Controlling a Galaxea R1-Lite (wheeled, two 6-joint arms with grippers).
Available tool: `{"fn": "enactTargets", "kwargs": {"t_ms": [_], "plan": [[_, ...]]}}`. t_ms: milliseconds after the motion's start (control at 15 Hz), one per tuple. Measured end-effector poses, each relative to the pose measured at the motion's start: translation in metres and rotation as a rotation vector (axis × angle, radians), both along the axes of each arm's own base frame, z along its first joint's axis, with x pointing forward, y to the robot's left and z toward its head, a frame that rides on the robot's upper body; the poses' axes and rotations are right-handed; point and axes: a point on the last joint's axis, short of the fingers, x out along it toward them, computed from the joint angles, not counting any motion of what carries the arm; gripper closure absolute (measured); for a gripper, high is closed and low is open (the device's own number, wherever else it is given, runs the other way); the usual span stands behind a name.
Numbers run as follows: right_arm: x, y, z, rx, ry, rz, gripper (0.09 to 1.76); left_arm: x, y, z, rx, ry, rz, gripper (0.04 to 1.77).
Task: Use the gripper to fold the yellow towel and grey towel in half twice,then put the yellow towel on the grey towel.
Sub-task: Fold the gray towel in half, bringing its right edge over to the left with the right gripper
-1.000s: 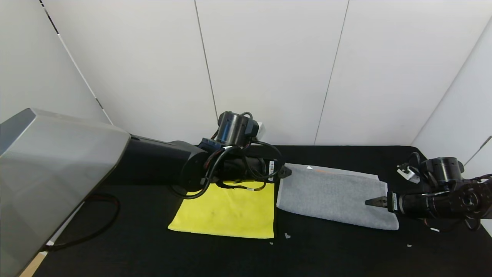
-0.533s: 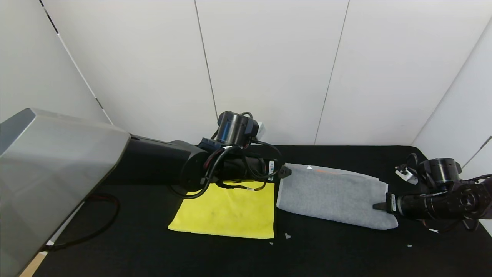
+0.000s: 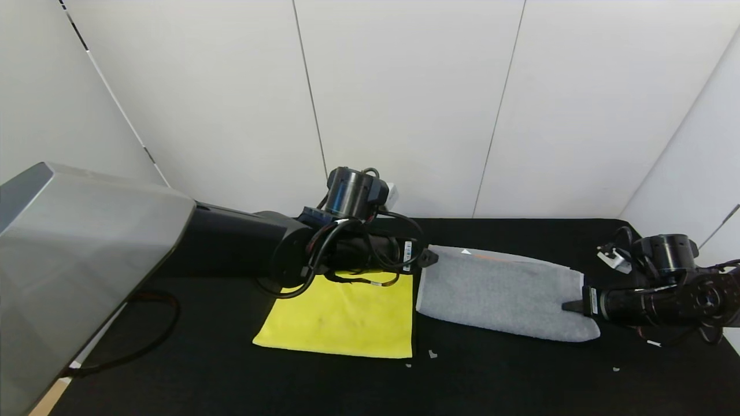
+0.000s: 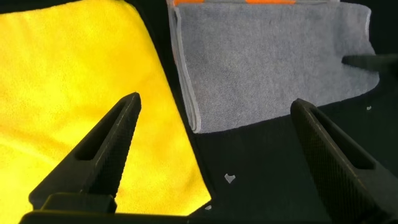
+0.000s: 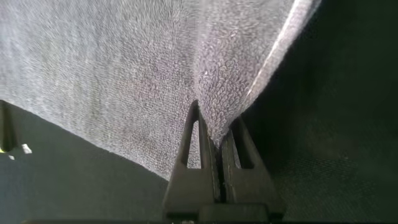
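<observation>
From the head view, the right gripper (image 3: 569, 305) pinches the right end of the fuzzy grey towel (image 3: 497, 297) on the black table (image 3: 347, 381). The flat yellow towel (image 3: 347, 318) lies at its nine o'clock.

Left wrist view: the left gripper (image 4: 214, 112) spreads wide — holding nothing — above both towels.

Right wrist view: fingers (image 5: 198, 155) squeeze a grey fold.

The left arm is stretched out low from the left side toward the middle, with its hand (image 4: 214, 124) held wide open, both fingers (image 4: 109, 146) spread well apart and nothing gripped. The right arm is reached in from the right edge, forearm roughly level. Its hand (image 5: 214, 146) is pinched shut on a fold of the grey towel (image 3: 503, 294).
</observation>
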Motion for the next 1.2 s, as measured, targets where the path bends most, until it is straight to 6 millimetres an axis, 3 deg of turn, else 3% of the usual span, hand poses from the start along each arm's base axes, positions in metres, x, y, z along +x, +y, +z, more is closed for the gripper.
{"fn": "enactTargets", "kwargs": {"t_ms": [800,1000,1200], "plan": [[-0.013,-0.051,0.019,-0.041,-0.063,-0.116,1.70,0.000,0.000,0.000,0.000,0.000,-0.001,0.09],[-0.013,-0.047,0.023,-0.043,-0.073,-0.106,1.70,0.000,0.000,0.000,0.000,0.000,-0.001,0.09],[-0.009,-0.027,0.033,-0.046,-0.101,-0.050,1.70,0.000,0.000,0.000,0.000,0.000,0.000,0.09]]}}
